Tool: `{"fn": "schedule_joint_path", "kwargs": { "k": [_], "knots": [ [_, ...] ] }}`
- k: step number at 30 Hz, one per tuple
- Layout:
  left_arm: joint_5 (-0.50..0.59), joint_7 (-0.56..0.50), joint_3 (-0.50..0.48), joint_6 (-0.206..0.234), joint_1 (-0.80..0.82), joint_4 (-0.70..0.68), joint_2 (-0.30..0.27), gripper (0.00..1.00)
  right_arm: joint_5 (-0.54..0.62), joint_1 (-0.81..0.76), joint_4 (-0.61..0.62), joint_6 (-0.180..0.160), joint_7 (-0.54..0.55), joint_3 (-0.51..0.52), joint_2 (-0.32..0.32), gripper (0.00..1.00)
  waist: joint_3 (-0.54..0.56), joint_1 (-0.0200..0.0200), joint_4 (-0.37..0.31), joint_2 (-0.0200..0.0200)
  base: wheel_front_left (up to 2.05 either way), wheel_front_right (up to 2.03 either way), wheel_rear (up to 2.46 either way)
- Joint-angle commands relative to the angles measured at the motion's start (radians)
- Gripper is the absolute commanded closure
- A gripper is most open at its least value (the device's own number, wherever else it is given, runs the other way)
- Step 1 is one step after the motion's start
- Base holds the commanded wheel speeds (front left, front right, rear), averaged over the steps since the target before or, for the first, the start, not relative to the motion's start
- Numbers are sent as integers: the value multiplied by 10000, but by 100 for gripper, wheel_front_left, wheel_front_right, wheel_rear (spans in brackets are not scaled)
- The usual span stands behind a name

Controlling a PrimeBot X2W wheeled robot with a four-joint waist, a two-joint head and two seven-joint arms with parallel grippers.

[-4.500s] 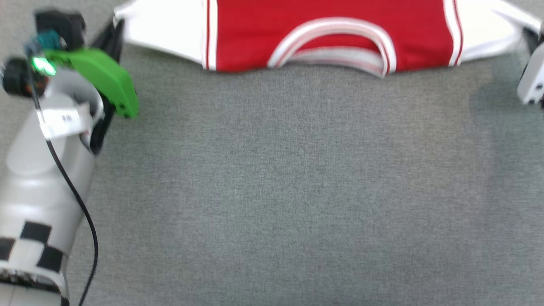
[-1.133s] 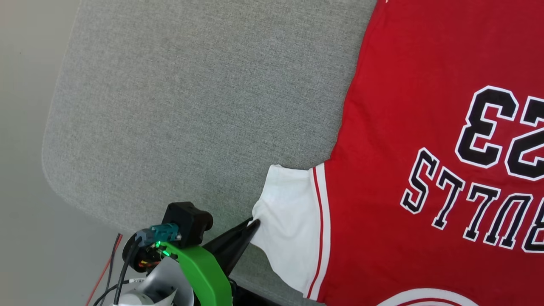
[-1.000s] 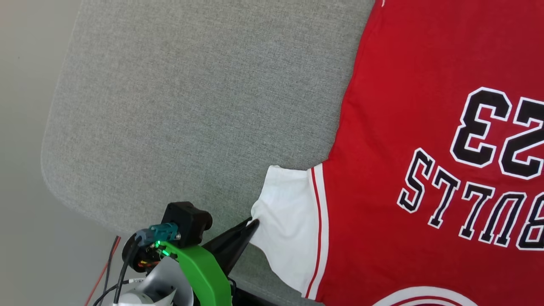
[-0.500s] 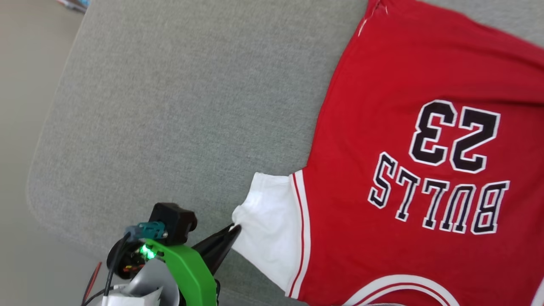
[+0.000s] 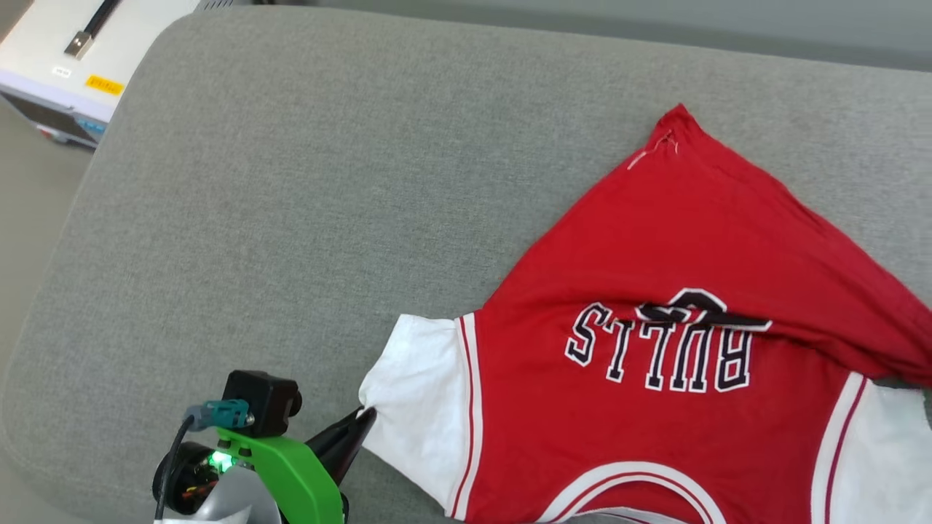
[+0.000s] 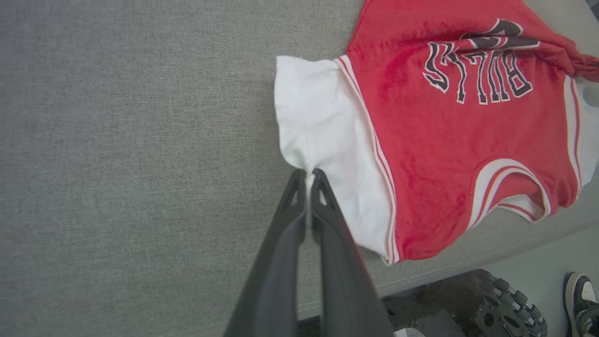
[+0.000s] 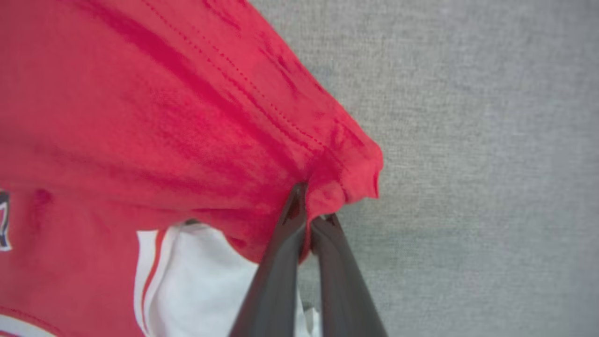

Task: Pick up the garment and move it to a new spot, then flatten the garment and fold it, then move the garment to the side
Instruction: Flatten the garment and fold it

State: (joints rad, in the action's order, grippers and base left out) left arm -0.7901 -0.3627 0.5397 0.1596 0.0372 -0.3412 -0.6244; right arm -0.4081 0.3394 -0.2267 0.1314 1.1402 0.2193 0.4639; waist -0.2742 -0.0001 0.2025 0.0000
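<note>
Two grippers, both biting cloth! The left gripper (image 6: 308, 174) is clamped tight on the white sleeve (image 6: 318, 117) edge. The right gripper (image 7: 312, 203) is pinched onto a bunched red hem corner. The garment (image 5: 582, 437) lies on the grey padded surface (image 5: 291, 182), with red fabric doubled over above the lettering (image 5: 659, 353) and the collar at the near edge.

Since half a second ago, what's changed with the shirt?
The shirt's far right hem has come toward the robot and folded over the 23, now nearly hidden above BULLS. The right gripper is shut on that red corner. The head camera also moved. Unchanged: the left gripper still pinches the white sleeve and holds it up off the pad.
</note>
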Motion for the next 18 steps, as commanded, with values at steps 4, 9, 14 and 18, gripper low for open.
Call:
{"fn": "schedule_joint_path", "kwargs": {
  "k": [4,9,14,18],
  "knots": [
    [-96,197,-148,193,-303,89,-60,100,-218,-1150,598,-7,80,210,-125,100,1080,1,-918,0,0,0,0],
    [-123,406,-173,261,-437,221,54,100,-330,-2502,1233,-7,169,580,-448,100,1430,1,-1096,0,0,0,0],
    [-79,542,-85,267,-439,342,207,100,-339,-3696,1517,-7,89,1127,-940,100,1552,1,-1114,0,0,0,0],
    [-13,648,-46,246,-349,351,284,100,-249,-4262,1484,-7,-92,1275,-1397,100,1563,1,-1075,0,0,0,0]
  ]
}}
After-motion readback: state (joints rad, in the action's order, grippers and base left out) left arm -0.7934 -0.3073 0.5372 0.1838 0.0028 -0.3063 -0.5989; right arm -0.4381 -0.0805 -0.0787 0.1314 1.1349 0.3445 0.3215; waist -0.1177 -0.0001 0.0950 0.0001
